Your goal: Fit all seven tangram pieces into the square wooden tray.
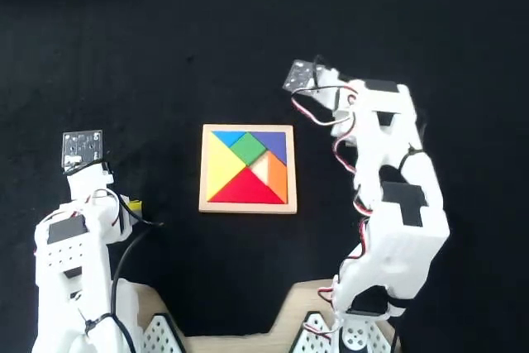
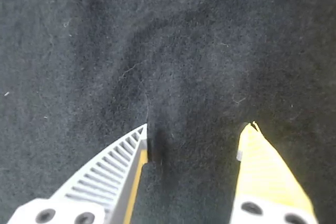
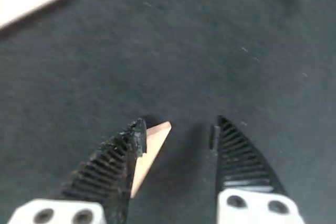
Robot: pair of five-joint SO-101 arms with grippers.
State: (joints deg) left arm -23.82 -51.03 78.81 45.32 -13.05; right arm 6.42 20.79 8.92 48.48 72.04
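- Left gripper (image 2: 199, 127): part open, with the white ribbed finger (image 2: 113, 166) and the yellow finger (image 2: 262, 166) well apart. It holds nothing, and bare black cloth (image 2: 173, 51) lies beneath.
- Right gripper (image 3: 179, 123): open, its two black ribbed fingers (image 3: 241, 150) apart with nothing between them. A pale wooden piece lies on the cloth below, partly hidden by one finger.
- Square wooden tray (image 1: 248, 207): mid-worktop, between the two arms. A corner of it is cut off at the edge of the right wrist view.
- Tangram pieces inside the tray rim: yellow piece (image 1: 216, 167), red piece (image 1: 246, 188), orange piece (image 1: 278, 175), green piece (image 1: 248, 148), blue piece (image 1: 227, 136), purple piece (image 1: 277, 145).
- The right gripper's dark fingers are hard to make out against the cloth in the high view.
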